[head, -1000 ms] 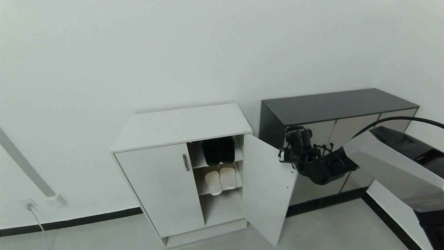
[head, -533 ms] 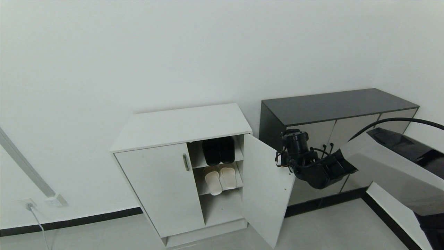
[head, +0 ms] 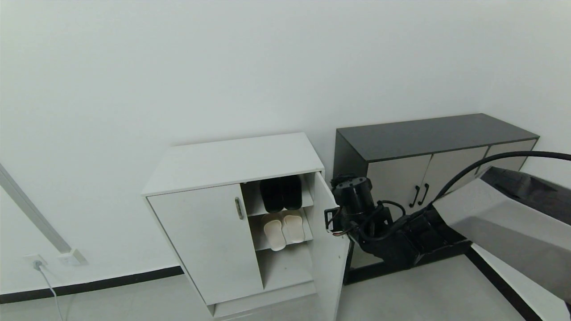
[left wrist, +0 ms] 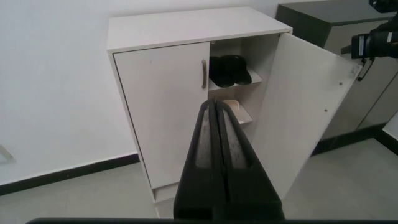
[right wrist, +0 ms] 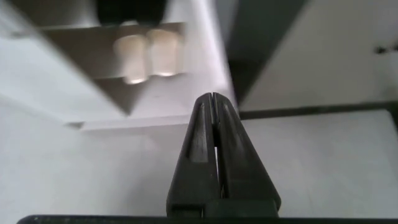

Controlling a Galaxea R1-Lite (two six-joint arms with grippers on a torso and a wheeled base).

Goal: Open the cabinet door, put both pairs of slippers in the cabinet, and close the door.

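Observation:
The white cabinet point(head: 232, 162) stands against the wall, its left door shut and its right door point(head: 330, 258) swung partly open. Black slippers point(head: 281, 192) sit on the upper shelf and white slippers point(head: 283, 228) on the shelf below. My right gripper point(head: 332, 220) is shut, with nothing held, at the door's outer face near its free edge. In the right wrist view, its fingertips point(right wrist: 213, 99) point to the right of the white slippers point(right wrist: 149, 55). My left gripper point(left wrist: 216, 104) is shut and empty, held back in front of the cabinet point(left wrist: 186, 28), facing the black slippers point(left wrist: 230, 70) and the door point(left wrist: 305, 112).
A low sideboard point(head: 432, 133) with a dark top stands right of the cabinet, close behind the open door. A wall socket with a cable point(head: 38, 263) and a slanted conduit point(head: 31, 209) are at the far left. Bare floor point(head: 424, 294) lies in front.
My right arm has moved left against the door. The right door has swung from wide open toward the cabinet, now showing almost edge-on.

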